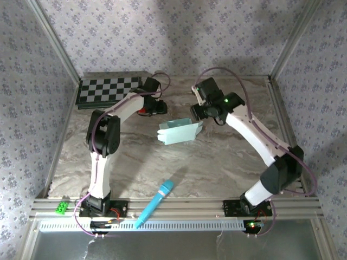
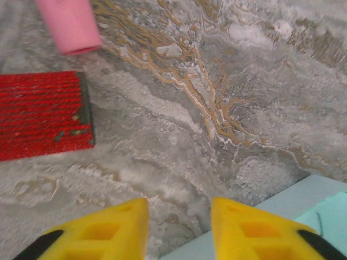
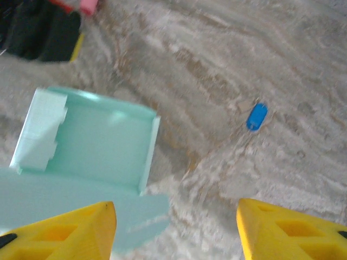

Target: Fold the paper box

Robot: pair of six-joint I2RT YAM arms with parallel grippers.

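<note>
Your left tool (image 2: 179, 216), jaws narrowly apart and empty, hovers at ten o'clock of the half-folded paper box (image 1: 179, 131) lying central on the worktop (image 1: 217, 168), your right tool (image 3: 176, 222) gaping empty at two o'clock; folding seems midway, so next likely close a loose flap.

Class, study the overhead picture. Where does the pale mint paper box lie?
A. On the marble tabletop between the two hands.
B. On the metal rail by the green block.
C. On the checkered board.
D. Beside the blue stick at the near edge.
A: the paper box lies on the tabletop, with the left hand on one side of it and the right hand on the other.
</note>
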